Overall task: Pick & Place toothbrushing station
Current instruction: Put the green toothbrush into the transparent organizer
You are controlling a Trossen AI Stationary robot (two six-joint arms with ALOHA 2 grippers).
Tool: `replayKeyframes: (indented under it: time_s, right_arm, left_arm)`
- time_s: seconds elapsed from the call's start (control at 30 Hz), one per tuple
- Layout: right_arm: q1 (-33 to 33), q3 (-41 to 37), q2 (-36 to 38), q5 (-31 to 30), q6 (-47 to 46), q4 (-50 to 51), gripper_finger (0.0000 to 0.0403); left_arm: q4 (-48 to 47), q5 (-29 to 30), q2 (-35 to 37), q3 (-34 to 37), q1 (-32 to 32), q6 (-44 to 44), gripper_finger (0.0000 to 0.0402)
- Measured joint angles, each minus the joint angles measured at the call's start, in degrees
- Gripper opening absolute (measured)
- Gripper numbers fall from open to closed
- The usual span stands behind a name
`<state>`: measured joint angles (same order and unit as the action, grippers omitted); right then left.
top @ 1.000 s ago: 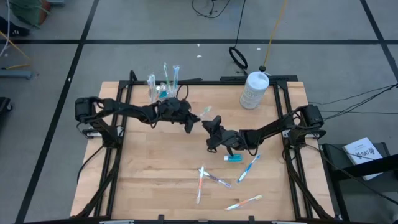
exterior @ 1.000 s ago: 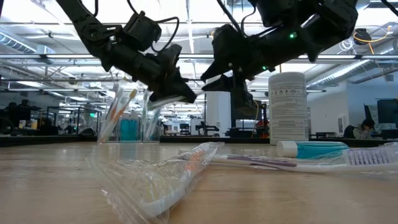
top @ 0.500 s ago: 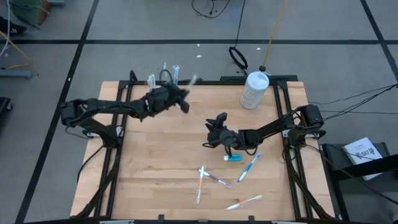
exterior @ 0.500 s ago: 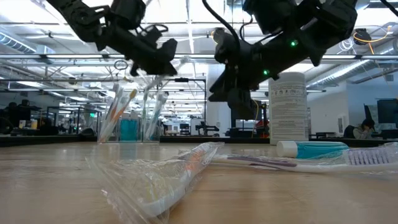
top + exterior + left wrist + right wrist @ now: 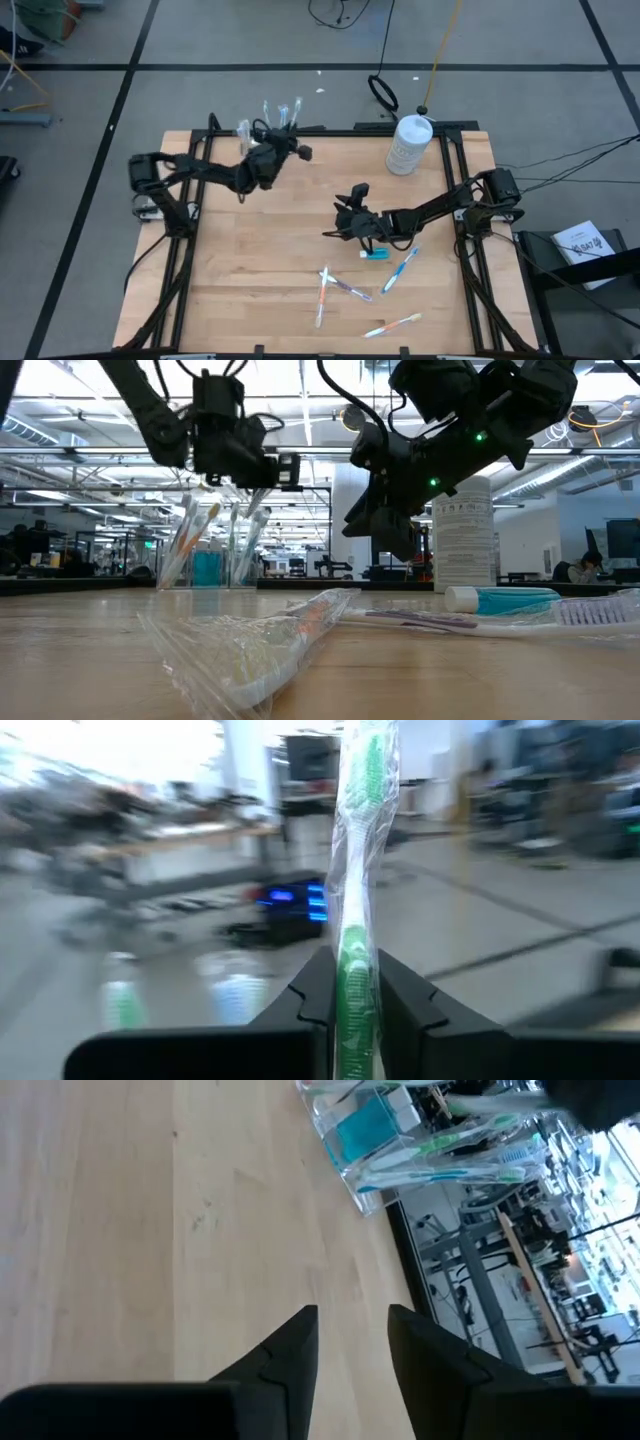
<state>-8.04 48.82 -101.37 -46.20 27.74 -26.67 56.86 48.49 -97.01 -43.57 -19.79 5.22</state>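
A clear plastic cup [image 5: 262, 138] holding several toothbrushes and a teal tube stands at the table's far edge; it also shows in the right wrist view as the cup [image 5: 385, 1135]. My left gripper [image 5: 296, 151] hovers just right of the cup, pointing level, shut on a green toothbrush [image 5: 357, 870] in a clear wrapper. My right gripper [image 5: 342, 218] hangs open over the table's middle with nothing between its fingers [image 5: 290, 1350]. More toothbrushes [image 5: 336, 286] and a teal toothpaste tube [image 5: 375, 254] lie flat on the near right of the table. My left gripper pinches the wrapped green toothbrush between its two fingers on the handle [image 5: 356, 982]. The fingers lie across the brush. The brush is lifted clear of the table and its bristle end [image 5: 366, 760] sticks out well past the fingers.
A large white bottle [image 5: 408, 143] stands at the far right. A wrapped toothbrush [image 5: 262, 645], a purple one [image 5: 425, 620] and the teal tube [image 5: 505, 600] lie near the table's front. Black frame rails run along both sides of the table [image 5: 250, 250].
My left gripper has gone up and toward the table's far edge, to beside the cup, and has tipped from slanting down to level, carrying the wrapped toothbrush along. My right gripper has rolled about its own axis and stayed over the same spot.
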Motion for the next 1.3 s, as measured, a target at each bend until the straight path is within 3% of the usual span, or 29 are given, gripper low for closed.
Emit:
replayKeyframes:
  time_s: [0.1, 0.2, 0.43, 0.6, 0.97, 1.3]
  right_arm:
    - [0.0, 0.0, 0.0, 0.0, 0.0, 0.0, 0.0114]
    - [0.1, 0.0, 0.0, 0.0, 2.1, 0.0, 0.0114]
    - [0.6, 0.0, 0.0, 0.0, 9.3, -0.1, 0.0114]
    - [0.6, 0.0, 0.0, 0.4, 11.0, -0.1, 0.0114]
    - [1.3, 0.0, 0.0, 17.9, 10.9, -0.1, 0.0114]
    - [1.5, 0.0, 0.0, 18.0, 11.0, -0.9, 0.0114]
  left_arm:
    - [4.7, 4.3, -4.0, -1.9, -1.2, 9.7, 0.0041]
    - [4.5, 4.1, -6.4, -3.9, -3.5, 15.5, 0.004]
    - [3.7, -0.3, -10.5, -5.7, -8.6, 11.0, 0.0043]
    - [1.9, -0.1, -11.6, -5.8, -11.9, 8.8, 0.0041]
    - [-1.4, -1.7, -11.6, -5.8, -10.9, 15.3, 0.0049]
    - [-12.0, -2.4, -10.1, -5.8, -10.9, 15.3, 0.0051]
